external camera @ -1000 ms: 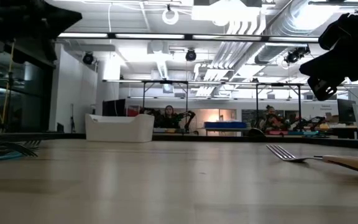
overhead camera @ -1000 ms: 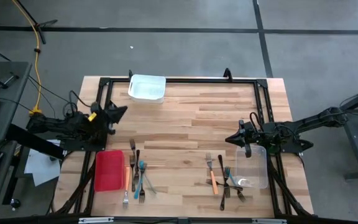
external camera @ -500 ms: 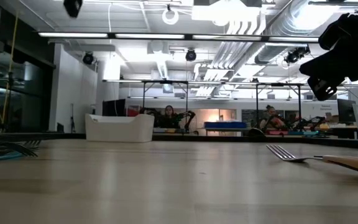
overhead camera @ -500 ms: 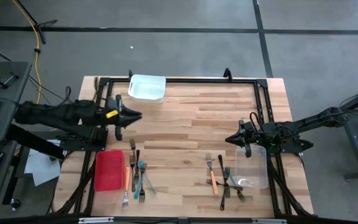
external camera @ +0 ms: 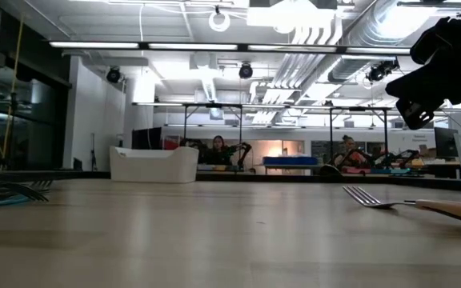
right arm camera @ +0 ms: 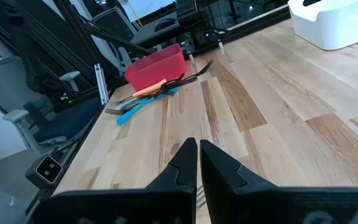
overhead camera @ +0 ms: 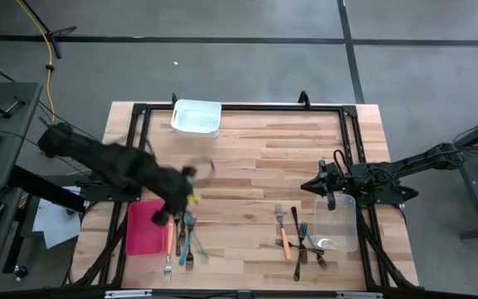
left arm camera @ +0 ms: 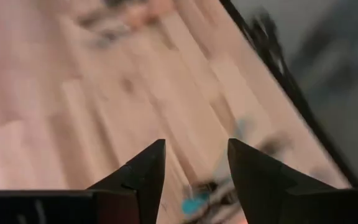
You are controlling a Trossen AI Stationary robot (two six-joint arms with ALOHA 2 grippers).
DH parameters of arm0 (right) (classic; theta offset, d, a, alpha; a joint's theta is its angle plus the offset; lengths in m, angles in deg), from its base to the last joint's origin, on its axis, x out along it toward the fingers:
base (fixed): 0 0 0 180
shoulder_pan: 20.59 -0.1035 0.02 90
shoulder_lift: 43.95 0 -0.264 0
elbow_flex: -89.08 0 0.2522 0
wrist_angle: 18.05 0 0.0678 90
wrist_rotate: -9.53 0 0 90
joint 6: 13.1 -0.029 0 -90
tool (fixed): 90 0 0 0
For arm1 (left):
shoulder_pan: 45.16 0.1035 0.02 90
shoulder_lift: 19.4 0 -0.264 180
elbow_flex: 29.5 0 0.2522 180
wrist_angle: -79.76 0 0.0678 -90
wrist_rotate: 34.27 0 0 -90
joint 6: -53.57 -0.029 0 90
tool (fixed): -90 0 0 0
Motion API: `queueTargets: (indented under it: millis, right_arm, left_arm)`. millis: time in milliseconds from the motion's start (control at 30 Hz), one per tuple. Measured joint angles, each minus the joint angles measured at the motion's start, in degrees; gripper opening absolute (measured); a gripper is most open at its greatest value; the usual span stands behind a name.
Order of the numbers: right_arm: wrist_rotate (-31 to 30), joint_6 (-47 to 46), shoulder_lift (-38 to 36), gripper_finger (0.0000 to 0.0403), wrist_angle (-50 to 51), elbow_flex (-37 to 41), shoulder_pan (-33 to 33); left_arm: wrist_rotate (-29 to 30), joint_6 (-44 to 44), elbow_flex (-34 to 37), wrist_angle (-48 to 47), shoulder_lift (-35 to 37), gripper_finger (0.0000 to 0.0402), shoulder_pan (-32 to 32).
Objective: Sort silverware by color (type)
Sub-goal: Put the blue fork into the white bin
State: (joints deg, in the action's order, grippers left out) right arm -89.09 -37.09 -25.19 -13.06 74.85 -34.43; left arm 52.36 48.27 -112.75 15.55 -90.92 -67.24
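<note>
The silverware lies in two loose heaps on the wooden table. The left heap (overhead camera: pixel 181 234) of orange, teal and dark forks lies beside a red tray (overhead camera: pixel 143 228); the right heap (overhead camera: pixel 297 237) lies next to a clear tub (overhead camera: pixel 338 223). My left gripper (overhead camera: pixel 181 203) hangs above the left heap, slanting down. In the left wrist view the left gripper (left arm camera: pixel 194 165) is open, with blurred teal pieces (left arm camera: pixel 213 196) below it. My right gripper (overhead camera: pixel 326 184) waits shut over the clear tub's far end, and the right wrist view shows the right gripper (right arm camera: pixel 197 155) holding nothing.
A white tub (overhead camera: pixel 196 118) stands at the table's far edge. A black frame (overhead camera: pixel 247 106) runs round the tabletop. In the low view a fork (external camera: pixel 374 197) lies at the right, and people sit in the room behind.
My left gripper has swung from the table's left edge toward the right and the near side, over the left heap, and has tipped from level to slanting down. The arm has left the low view. The silverware has not moved.
</note>
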Motion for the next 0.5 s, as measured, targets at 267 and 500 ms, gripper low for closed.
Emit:
queueTargets:
  millis: [267,500]
  right_arm:
    - [0.0,0.0,0.0,0.0005,0.2,0.0,0.0]
    - [0.0,0.0,0.0,0.0005,0.6,0.0,0.0]
  left_arm:
    - [2.4,-9.2,0.0,1.0,-17.8,0.0164,-6.0]
    - [-1.6,-6.7,0.0,1.0,-29.7,0.0162,-6.2]
